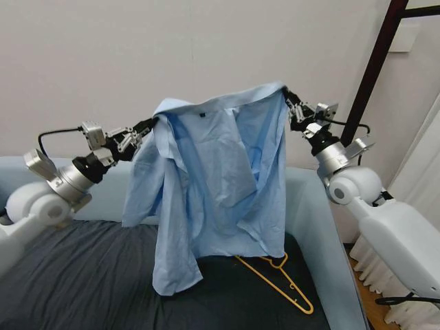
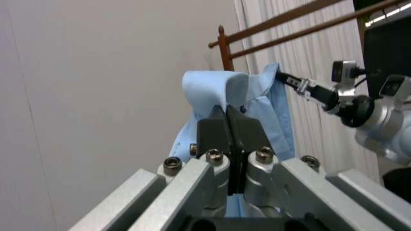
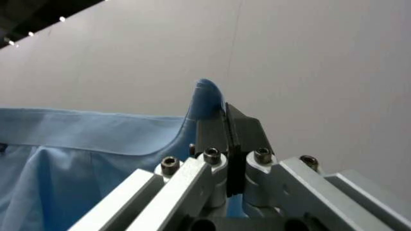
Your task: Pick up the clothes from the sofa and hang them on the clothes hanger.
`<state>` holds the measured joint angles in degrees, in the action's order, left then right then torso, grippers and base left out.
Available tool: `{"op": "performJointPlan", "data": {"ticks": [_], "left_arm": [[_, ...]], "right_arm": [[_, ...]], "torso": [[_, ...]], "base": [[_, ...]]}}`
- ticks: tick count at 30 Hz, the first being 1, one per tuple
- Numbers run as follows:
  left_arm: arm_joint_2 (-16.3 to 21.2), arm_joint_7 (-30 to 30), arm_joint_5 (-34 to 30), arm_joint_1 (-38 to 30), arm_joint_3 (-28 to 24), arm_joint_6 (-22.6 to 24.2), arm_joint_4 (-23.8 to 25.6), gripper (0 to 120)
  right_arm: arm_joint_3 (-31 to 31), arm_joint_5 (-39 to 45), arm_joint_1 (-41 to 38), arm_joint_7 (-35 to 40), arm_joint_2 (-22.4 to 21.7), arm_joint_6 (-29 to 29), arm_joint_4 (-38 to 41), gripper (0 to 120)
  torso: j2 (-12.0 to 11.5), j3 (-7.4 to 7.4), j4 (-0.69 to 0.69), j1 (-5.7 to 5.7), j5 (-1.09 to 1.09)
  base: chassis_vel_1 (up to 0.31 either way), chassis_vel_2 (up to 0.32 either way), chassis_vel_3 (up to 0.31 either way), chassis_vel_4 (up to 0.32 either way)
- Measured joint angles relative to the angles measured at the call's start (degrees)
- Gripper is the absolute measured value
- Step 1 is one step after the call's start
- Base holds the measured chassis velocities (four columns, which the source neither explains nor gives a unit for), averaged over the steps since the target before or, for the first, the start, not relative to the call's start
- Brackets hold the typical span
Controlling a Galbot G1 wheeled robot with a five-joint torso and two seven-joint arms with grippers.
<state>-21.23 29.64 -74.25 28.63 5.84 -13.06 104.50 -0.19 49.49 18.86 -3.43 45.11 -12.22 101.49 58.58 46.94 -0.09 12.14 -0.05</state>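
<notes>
— Where is the garment?
— Your left hand (image 1: 152, 124) and right hand (image 1: 287, 97) hold the light blue shirt (image 1: 220, 179) spread between them, high above the sofa (image 1: 75, 275). Each hand is clamped tight on a top edge of the cloth. The body and sleeves hang down below both hands.

— How does the pinch look up close?
— From your left wrist, the black fingers (image 2: 212, 132) press together, with the collar fold rising just past their tips. From your right wrist, the fingers (image 3: 247, 130) are closed on a fold of blue fabric in the same way.

— And the rest of the scene?
— The yellow hanger (image 1: 278, 275) lies flat on the dark seat of the sofa, well below your right hand and free of both hands. One end of it is hidden behind the shirt's hem. The dark wooden clothes rack (image 1: 375, 69) stands beyond your right hand, apart from the shirt.
</notes>
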Motion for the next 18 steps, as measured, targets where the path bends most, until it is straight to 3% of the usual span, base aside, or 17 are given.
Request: {"op": "performJointPlan", "data": {"ticks": [7,10,15,18], "left_arm": [[-2.5,5.5,13.1,7.4,0.1,0.7,-3.3,0],[-4.6,11.4,18.3,8.6,-0.9,1.1,-7.3,0],[-6.6,18.2,23.7,7.6,-1.3,1.0,-12.5,0],[-7.7,19.2,25.3,7.3,-1.4,0.5,-14.5,0]], "right_arm": [[-0.1,-11.0,11.3,2.1,1.7,0.5,0.5,0],[-0.1,-16.2,16.4,3.0,4.9,0.6,-0.8,0],[-0.5,-18.2,18.5,3.6,9.1,0.6,-2.5,0],[-0.9,-18.4,18.9,3.7,10.7,0.6,-3.2,0]], "torso": [[0.0,0.02,0.03,0.0,0.01],[0.0,0.02,0.0,0.0,-0.01],[0.0,0.02,0.04,0.0,0.0],[0.0,0.02,0.04,0.0,0.0]], "base": [[0.0,0.0,0.0,0.0],[0.0,0.0,0.0,0.0],[0.0,0.0,0.0,0.0],[0.0,0.0,0.0,0.0]]}}
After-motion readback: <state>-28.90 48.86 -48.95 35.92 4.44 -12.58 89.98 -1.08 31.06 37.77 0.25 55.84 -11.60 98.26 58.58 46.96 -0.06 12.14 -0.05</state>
